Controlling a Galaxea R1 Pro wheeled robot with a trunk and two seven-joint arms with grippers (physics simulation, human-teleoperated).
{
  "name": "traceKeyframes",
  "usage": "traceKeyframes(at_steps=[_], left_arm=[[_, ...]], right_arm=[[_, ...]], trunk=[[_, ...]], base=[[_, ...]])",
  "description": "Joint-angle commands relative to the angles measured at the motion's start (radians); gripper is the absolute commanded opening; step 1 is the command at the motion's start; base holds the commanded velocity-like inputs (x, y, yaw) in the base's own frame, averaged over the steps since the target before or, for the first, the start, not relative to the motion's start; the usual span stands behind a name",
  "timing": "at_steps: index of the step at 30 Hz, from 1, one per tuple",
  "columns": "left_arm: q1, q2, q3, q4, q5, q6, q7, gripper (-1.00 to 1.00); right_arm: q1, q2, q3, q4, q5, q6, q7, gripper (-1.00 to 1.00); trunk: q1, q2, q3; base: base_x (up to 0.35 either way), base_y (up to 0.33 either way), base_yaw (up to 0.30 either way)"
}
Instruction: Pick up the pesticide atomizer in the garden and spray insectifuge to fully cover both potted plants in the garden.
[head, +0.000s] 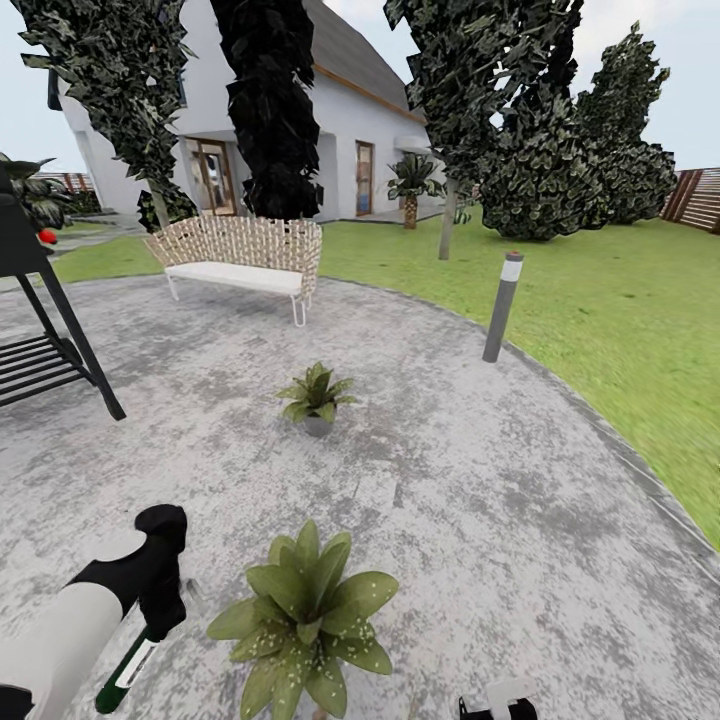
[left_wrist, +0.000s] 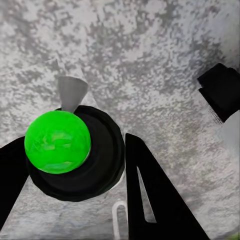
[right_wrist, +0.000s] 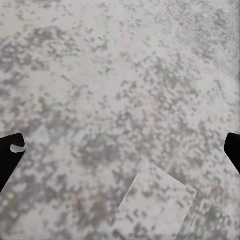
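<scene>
L gripper clamped, R gripper fingers spread.

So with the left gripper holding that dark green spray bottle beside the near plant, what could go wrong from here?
1. The dark green spray bottle with a pale nozzle hangs low beside the near speckled-leaf potted plant; its nozzle may not point at the leaves, so spray could land on the mottled grey paving.
2. The left gripper is close to the leaves and might brush them.
3. The far small potted plant sits well away and might get skipped.
</scene>
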Motion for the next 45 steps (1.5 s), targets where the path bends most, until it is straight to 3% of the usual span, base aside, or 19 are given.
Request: traceKeyframes(at_steps=[1, 4, 6, 10, 12, 14, 17, 19, 22, 25, 29, 31, 33, 36, 39, 42, 44, 45], left_arm=[[0.000, 0.027, -0.002, 0.001, -0.001, 0.010, -0.010, -1.00], [0.002, 0.060, 0.000, 0.002, 0.055, 0.010, -0.011, -1.00], [0.014, 0.060, 0.000, -0.004, 0.096, 0.010, -0.005, -1.00], [0.018, 0.056, 0.000, -0.003, 0.131, 0.010, 0.000, -1.00], [0.068, 0.061, 0.010, -0.001, 0.159, 0.010, 0.101, -1.00], [0.074, 0.064, 0.066, -0.009, 0.178, 0.010, 0.127, -1.00], [0.076, 0.064, 0.180, -0.014, 0.185, 0.005, 0.135, -1.00], [0.076, 0.063, 0.204, -0.014, 0.186, -0.004, 0.137, -1.00], [0.076, 0.059, 0.219, -0.013, 0.182, -0.085, 0.137, -1.00], [0.076, 0.057, 0.214, -0.013, 0.177, -0.100, 0.139, -1.00], [0.089, 0.067, 0.221, 0.019, 0.177, -0.109, 0.249, -1.00], [0.099, 0.063, 0.219, 0.030, 0.182, -0.111, 0.271, -1.00], [0.103, 0.043, 0.219, 0.034, 0.187, -0.110, 0.278, -1.00], [0.104, -0.007, 0.219, 0.030, 0.186, -0.111, 0.280, -1.00], [0.106, 0.017, 0.240, 0.026, 0.188, -0.111, 0.286, -1.00], [0.125, 0.032, 0.317, 0.029, 0.222, -0.148, 0.291, -1.00], [0.143, 0.037, 0.442, 0.030, 0.244, -0.204, 0.336, -1.00], [0.147, 0.035, 0.479, 0.030, 0.246, -0.214, 0.369, -1.00]], right_arm=[[-0.001, 0.000, 0.007, 0.001, 0.007, 0.000, -0.011, 1.00], [-0.001, 0.000, 0.007, 0.001, 0.007, 0.000, -0.010, 1.00], [-0.001, 0.000, 0.008, 0.001, 0.007, 0.000, -0.011, 1.00], [-0.001, 0.000, 0.007, 0.001, 0.007, -0.001, -0.011, 1.00], [-0.001, 0.000, 0.007, 0.001, 0.007, -0.001, -0.011, 1.00], [-0.001, 0.000, 0.008, 0.001, 0.008, -0.001, -0.011, 1.00], [-0.001, 0.000, 0.009, 0.002, 0.009, -0.001, -0.012, 1.00], [-0.001, -0.001, 0.009, 0.001, 0.009, -0.001, -0.012, 1.00], [-0.001, -0.001, 0.009, 0.001, 0.009, -0.001, -0.012, 1.00], [-0.001, -0.001, 0.009, 0.001, 0.009, -0.001, -0.012, 1.00], [-0.001, -0.001, 0.008, 0.000, 0.009, -0.001, -0.013, 1.00], [-0.001, -0.001, 0.008, 0.001, 0.009, -0.001, -0.012, 1.00], [-0.001, -0.001, 0.008, 0.001, 0.009, -0.001, -0.013, 1.00], [-0.001, -0.001, 0.008, 0.001, 0.009, -0.001, -0.012, 1.00], [-0.001, -0.001, 0.008, 0.001, 0.009, -0.001, -0.011, 1.00], [-0.001, -0.003, 0.008, 0.001, 0.009, -0.001, -0.011, 1.00], [-0.001, -0.003, 0.009, 0.001, 0.009, -0.001, -0.011, 1.00], [-0.001, -0.004, 0.010, 0.002, 0.011, -0.002, -0.011, 1.00]], trunk=[[0.000, 0.000, -0.001], [0.000, 0.000, -0.001], [0.000, 0.000, -0.001], [0.000, 0.000, -0.001], [0.000, 0.000, -0.001], [0.000, 0.000, -0.001], [0.000, 0.000, -0.001], [0.000, 0.000, -0.001], [0.000, 0.000, -0.001], [0.000, 0.000, -0.001], [0.000, 0.000, -0.001], [0.000, 0.000, -0.001], [0.000, 0.000, -0.001], [0.000, 0.000, -0.001], [0.000, 0.000, -0.001], [0.000, 0.000, -0.001], [0.000, 0.000, -0.001], [0.000, 0.000, -0.001]], base=[[0.000, 0.000, -0.001], [-0.018, 0.000, 0.000], [-0.206, 0.000, 0.000], [-0.304, 0.013, 0.000], [-0.017, 0.003, 0.000], [-0.004, 0.001, 0.000], [-0.001, 0.000, 0.000], [0.000, 0.000, 0.000], [0.000, 0.000, 0.000], [0.002, 0.000, 0.000], [0.058, 0.000, 0.000], [0.018, 0.000, 0.000], [0.003, 0.000, 0.000], [0.000, 0.000, 0.000], [0.000, 0.000, 0.000], [0.000, 0.000, 0.000], [0.000, 0.000, 0.000], [0.000, 0.000, 0.000]])
